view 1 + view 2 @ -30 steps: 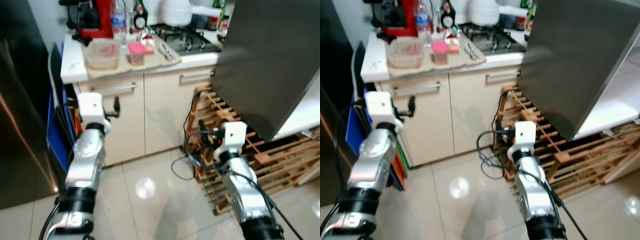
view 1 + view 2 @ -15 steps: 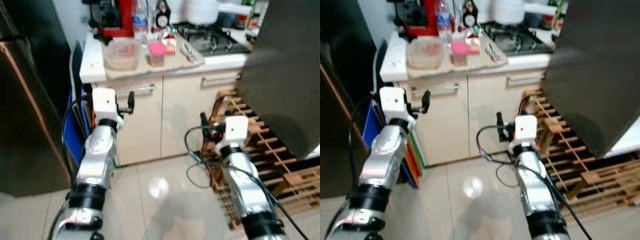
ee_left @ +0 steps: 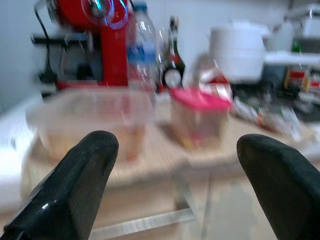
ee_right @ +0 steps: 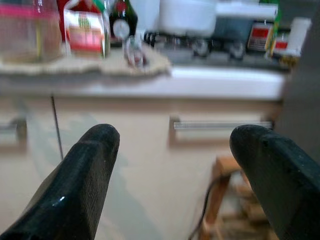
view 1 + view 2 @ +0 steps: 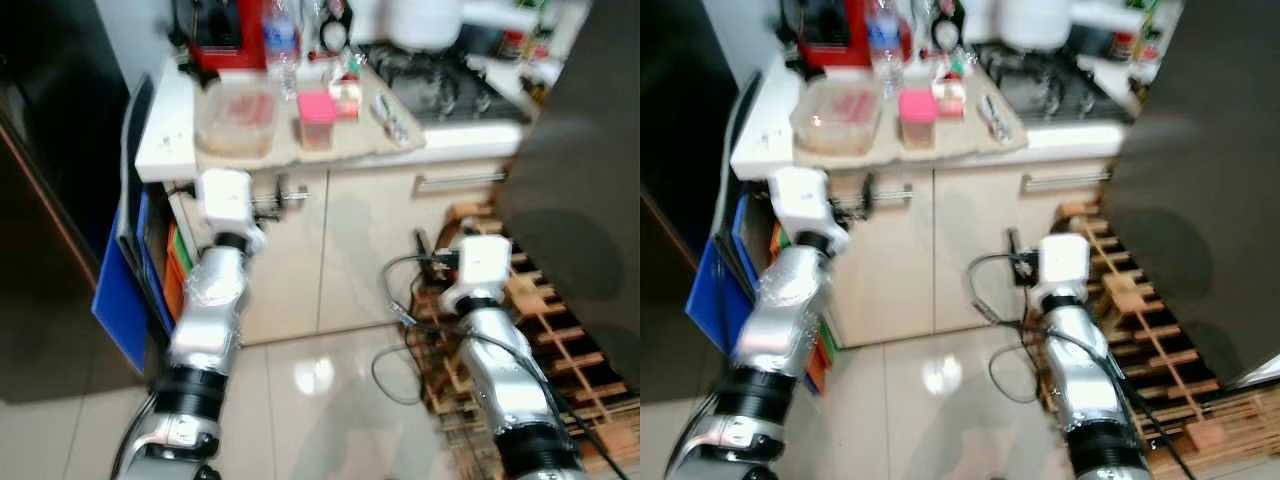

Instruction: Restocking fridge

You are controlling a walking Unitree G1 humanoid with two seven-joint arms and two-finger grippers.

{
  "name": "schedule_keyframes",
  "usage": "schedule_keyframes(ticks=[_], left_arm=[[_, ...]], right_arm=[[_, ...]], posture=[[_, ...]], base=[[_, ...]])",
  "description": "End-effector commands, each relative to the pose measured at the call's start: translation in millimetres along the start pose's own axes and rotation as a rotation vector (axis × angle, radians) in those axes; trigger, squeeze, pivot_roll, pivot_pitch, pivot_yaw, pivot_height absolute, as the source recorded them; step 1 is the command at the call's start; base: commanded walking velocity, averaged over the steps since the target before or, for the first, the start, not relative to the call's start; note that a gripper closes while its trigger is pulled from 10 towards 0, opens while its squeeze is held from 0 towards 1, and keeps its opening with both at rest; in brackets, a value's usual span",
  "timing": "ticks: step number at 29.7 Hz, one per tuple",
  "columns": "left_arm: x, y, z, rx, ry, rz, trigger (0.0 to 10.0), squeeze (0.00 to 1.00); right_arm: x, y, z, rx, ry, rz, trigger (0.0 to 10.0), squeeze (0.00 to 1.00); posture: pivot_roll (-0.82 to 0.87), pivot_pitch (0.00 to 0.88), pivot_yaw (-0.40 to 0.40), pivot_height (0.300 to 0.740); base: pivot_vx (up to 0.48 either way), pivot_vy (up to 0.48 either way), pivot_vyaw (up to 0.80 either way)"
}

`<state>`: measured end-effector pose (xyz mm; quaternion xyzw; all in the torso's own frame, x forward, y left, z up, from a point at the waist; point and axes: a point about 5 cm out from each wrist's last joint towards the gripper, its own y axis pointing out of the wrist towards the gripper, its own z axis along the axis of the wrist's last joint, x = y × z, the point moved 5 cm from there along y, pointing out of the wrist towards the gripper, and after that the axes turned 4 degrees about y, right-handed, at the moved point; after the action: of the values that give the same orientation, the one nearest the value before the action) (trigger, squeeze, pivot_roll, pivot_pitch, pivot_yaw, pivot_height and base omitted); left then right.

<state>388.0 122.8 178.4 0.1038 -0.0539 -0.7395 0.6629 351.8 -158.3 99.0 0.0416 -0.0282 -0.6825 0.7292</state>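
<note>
The robot stands on a glossy tiled floor (image 5: 330,400) in front of a kitchen counter (image 5: 160,150) with cream cabinet doors (image 5: 360,260) below it. The head views are somewhat blurred.

The left gripper (image 3: 172,192) is raised in front of the left cabinet door, just below the counter edge and close to the metal door handle (image 5: 890,195). Its two black fingers (image 3: 82,175) stand wide apart and nothing is between them. The right gripper (image 4: 175,180) is lower, in front of the right cabinet door and near a wooden rack (image 5: 520,320) on the floor; its fingers (image 4: 85,170) are also spread apart and empty.

On the counter lies a beige mat (image 5: 340,145), and on it stand the food items: a clear plastic container (image 5: 237,118) with reddish content, and just beside it a smaller container with a pink lid (image 5: 316,118). Behind them are a water bottle (image 5: 282,40), a small carton (image 5: 347,95), a dark bottle (image 3: 173,60) and a red appliance (image 5: 215,25). Further to the right is a gas stove (image 5: 450,90) with a white pot (image 5: 425,18) on it.

A large dark grey panel (image 5: 585,170) – I cannot tell if it is the fridge door – stands at the right side. At the left side there is a dark tall surface (image 5: 45,200), and a blue flat object (image 5: 120,300) leans between it and the cabinet.
</note>
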Motion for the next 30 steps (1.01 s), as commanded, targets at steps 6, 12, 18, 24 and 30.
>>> schedule_keyframes(ticks=[6, 12, 18, 24, 30], left_arm=[[-30.0, 0.9, 23, 0.075, 0.013, 0.085, 10.0, 0.00], [-47.3, 1.3, 79, 0.249, -0.005, 0.131, 10.0, 0.00], [-92.8, 23.8, 166, 0.416, -0.022, 0.213, 10.0, 0.00], [-104.5, 61.3, 137, 0.198, 0.029, 0.151, 10.0, 0.00], [-99.7, 67.0, 57, -0.109, -0.040, 0.107, 10.0, 0.00]], right_arm=[[-10.7, -3.4, -1, 0.005, 0.011, 0.028, 10.0, 0.00], [-12.1, -7.0, -1, 0.005, 0.020, 0.041, 10.0, 0.00], [-13.7, -14.8, -7, -0.015, 0.027, 0.061, 10.0, 0.00], [-21.9, -17.5, -12, -0.034, 0.040, 0.074, 10.0, 0.00], [-25.5, -18.1, -11, -0.031, 0.049, 0.072, 10.0, 0.00]], posture=[[0.10, 0.000, 0.009, 0.740], [0.10, 0.000, 0.010, 0.740], [0.10, 0.000, 0.007, 0.740], [0.11, 0.000, 0.019, 0.740], [0.09, 0.000, 0.045, 0.740]], base=[[0.480, 0.000, 0.00], [0.473, 0.000, 0.00], [0.074, 0.000, 0.00], [0.000, 0.000, 0.00], [0.000, 0.000, 0.00]])
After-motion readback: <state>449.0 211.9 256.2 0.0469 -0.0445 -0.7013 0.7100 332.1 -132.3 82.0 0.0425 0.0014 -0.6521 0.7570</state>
